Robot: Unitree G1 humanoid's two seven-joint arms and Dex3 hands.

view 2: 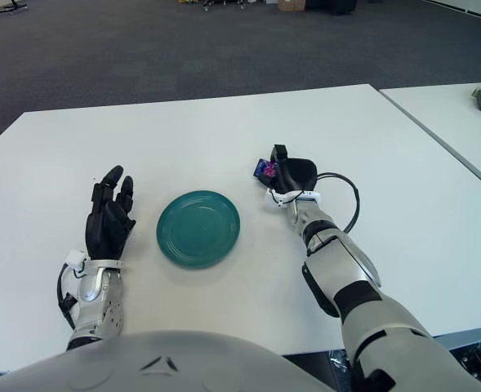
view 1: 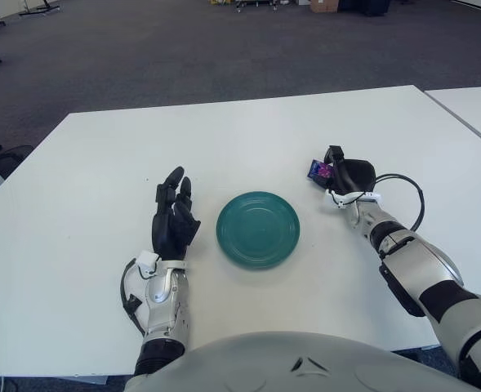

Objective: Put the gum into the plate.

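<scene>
Rt hand (view 1: 340,173) was at approx 2 o'clock from the green plate (view 1: 258,229), fingers curled and pinching the gum (view 1: 318,170), a small blue/purple pack showing at the hand's left edge. Gum was held near the white counter (view 1: 248,139); contact w/ surface could not be determined. Gum was apart from the plate, not over it. Plate sat flat at counter centre, nothing in it. Lt hand (view 1: 174,218) showed at 9 o'clock of the plate, just beside it, fingers extended and spread, holding nothing. Black cable (view 1: 403,184) looped off rt wrist.
</scene>
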